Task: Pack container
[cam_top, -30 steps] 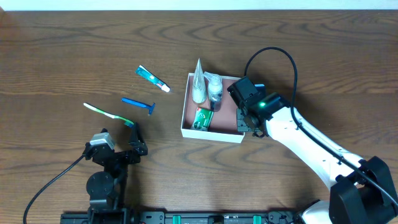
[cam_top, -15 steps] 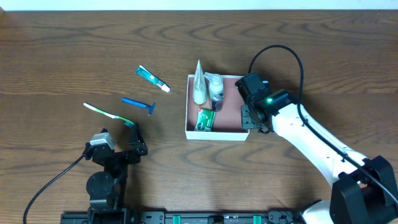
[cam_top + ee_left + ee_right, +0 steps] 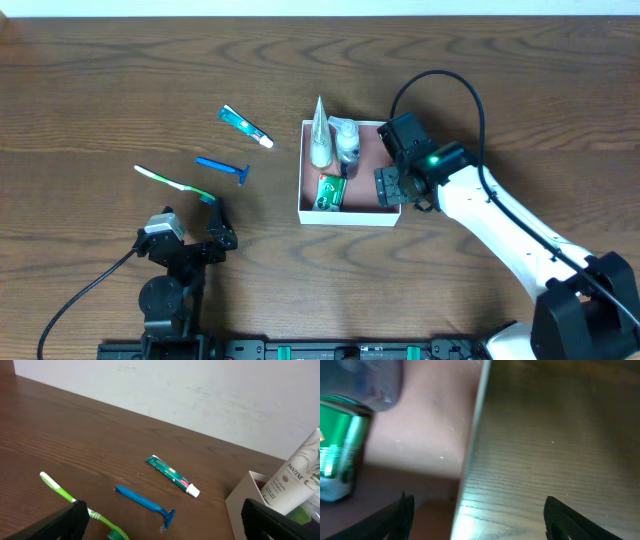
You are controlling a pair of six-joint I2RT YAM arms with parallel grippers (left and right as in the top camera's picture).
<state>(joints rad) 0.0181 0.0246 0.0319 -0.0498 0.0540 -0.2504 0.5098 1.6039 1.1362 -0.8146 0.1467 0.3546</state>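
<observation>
Right of centre on the dark brown wooden table (image 3: 100, 80), spotted the square shallow container (image 3: 345, 217) with thin white walls and a pinkish-brown floor. Found three things lying along its left side: a white Pantene tube (image 3: 319, 135) pointing toward the far edge, a small clear bottle (image 3: 345, 140) just beside it, and a shiny green pack (image 3: 328, 192) nearer the front wall. Noticed the right gripper (image 3: 477, 510) spread wide and straddling the container's right wall, one finger over the pink inside, the other over bare wood. Held nothing; honestly couldn't tell about contact with the wall. Well left of the container, saw a green-and-white toothpaste tube (image 3: 172, 476), a blue plastic razor (image 3: 142, 501) and a green-and-white toothbrush (image 3: 57, 487), all lying apart from each other. Caught the left gripper (image 3: 163, 507) down by the near edge, gaping wide too, gripping nothing, near the toothbrush's bristle end.
</observation>
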